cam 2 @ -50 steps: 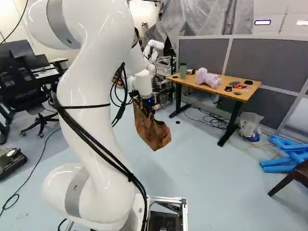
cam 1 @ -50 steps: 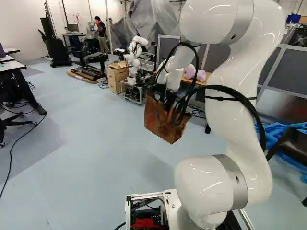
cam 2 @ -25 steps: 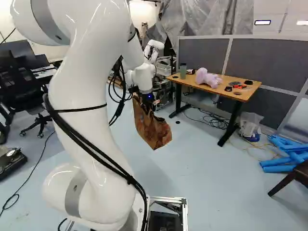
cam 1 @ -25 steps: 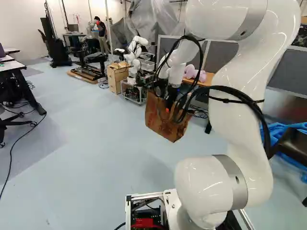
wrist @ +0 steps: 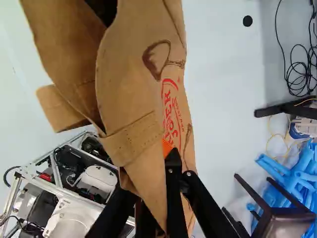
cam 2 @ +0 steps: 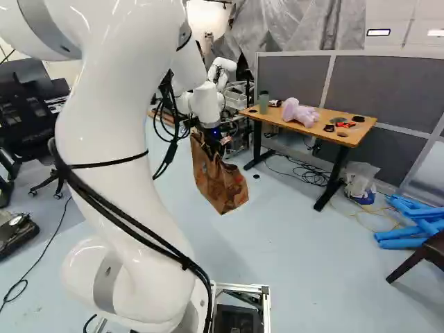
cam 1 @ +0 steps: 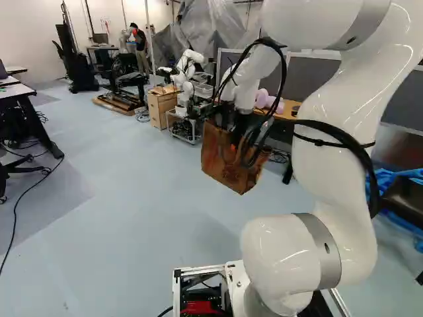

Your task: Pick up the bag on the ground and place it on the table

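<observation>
Table: wooden top (cam 2: 326, 124) laid out plainly in the right base view; the left base view gives only a part beyond the arm.
Arm: white (cam 1: 337, 99), reaching forward.
Bag: brown paper (cam 2: 219, 182), hanging above the floor (cam 2: 298, 236), well apart from the table.
Gripper: black (cam 2: 213, 135), closed on the bag, paper pinched between its fingers.
Plush: pink (cam 2: 300, 112), on the table.
Cup: green (cam 2: 263, 102), on the table, visible in the right base view alone.
Print: red lettering (wrist: 171, 116) and dark drawings on the bag, clearest in the wrist view.
</observation>
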